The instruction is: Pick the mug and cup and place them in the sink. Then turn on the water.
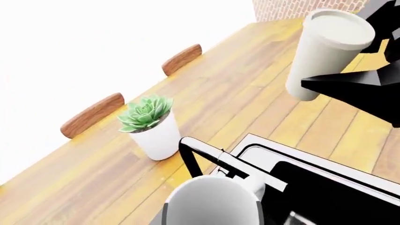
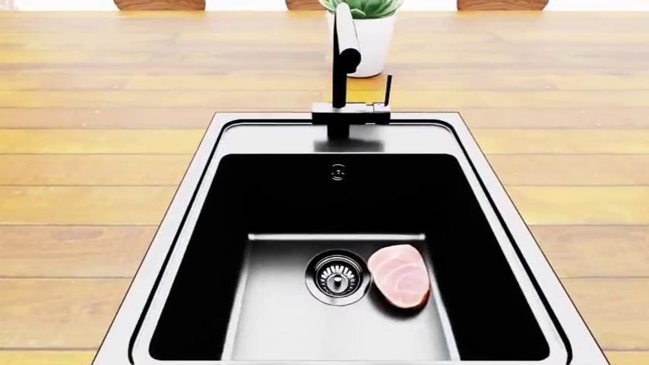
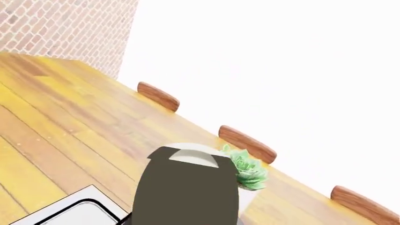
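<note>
Aloft, both grippers carry loads: left mug (image 1: 216, 201), right cup (image 3: 187, 187).

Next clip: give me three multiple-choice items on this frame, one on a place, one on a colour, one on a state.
1. Where does the pink slice lie?
A) on a plate
B) in the sink, just right of the drain
C) on a chair

2. What colour is the plant pot?
A) white
B) black
C) red

3. The tap is:
A) running
B) dry
C) lying flat

Key:
1 B, the head view shows the slice on the basin floor beside the drain.
2 A, the pot under the green plant is plain white.
3 B, no stream falls below the spout.
</note>
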Motion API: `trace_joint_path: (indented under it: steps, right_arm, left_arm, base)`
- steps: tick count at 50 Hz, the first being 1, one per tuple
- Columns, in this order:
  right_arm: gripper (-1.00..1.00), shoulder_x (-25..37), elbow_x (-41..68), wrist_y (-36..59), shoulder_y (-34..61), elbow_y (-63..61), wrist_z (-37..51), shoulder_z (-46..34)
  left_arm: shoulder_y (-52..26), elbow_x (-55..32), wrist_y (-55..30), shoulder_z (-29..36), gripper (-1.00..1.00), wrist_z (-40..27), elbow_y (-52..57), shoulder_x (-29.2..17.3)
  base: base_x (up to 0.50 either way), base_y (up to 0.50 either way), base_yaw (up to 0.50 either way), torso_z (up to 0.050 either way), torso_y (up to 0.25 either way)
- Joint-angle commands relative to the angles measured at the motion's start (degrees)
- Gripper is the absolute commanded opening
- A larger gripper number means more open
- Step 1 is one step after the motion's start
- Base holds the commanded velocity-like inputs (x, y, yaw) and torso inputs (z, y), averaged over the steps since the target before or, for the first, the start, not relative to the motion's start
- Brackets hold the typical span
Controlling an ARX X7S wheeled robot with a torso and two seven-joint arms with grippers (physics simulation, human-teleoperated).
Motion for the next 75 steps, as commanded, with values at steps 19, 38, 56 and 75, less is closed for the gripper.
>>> trace_joint_path:
  steps: [19, 38, 56, 75]
  right_arm:
    - [-1.00, 5.27, 0.99, 5.67, -7.28, -4.54, -4.61, -7.95]
    - [-1.00, 6.36, 5.06, 11.16, -13.85, -11.37, -2.99, -12.13]
    - [-1.00, 4.20, 3.13, 9.06, -19.51, -15.96, -7.69, -22.25]
    - [-1.00, 1.11, -5.11, 2.93, -22.72, -14.19, -14.89, -35.49]
  left_arm:
    - [4.75, -3.01, -1.91, -0.40, -1.00, -1.49, 2.64, -0.49]
    - [5.85, -3.12, -0.73, -0.38, -1.00, -1.27, 2.59, -0.27]
    - [6.68, -3.81, -0.41, -0.97, -1.00, -2.06, 3.16, -0.41]
    - [6.32, -3.69, -0.69, -0.23, -1.00, -1.39, 3.07, -0.40]
  base:
    - [0.00, 0.00, 0.00, 0.000, 0.001]
    - [0.00, 0.00, 0.00, 0.000, 0.001]
    - [0.00, 0.00, 0.00, 0.001, 0.001]
    - [0.00, 0.00, 0.00, 0.000, 0.000]
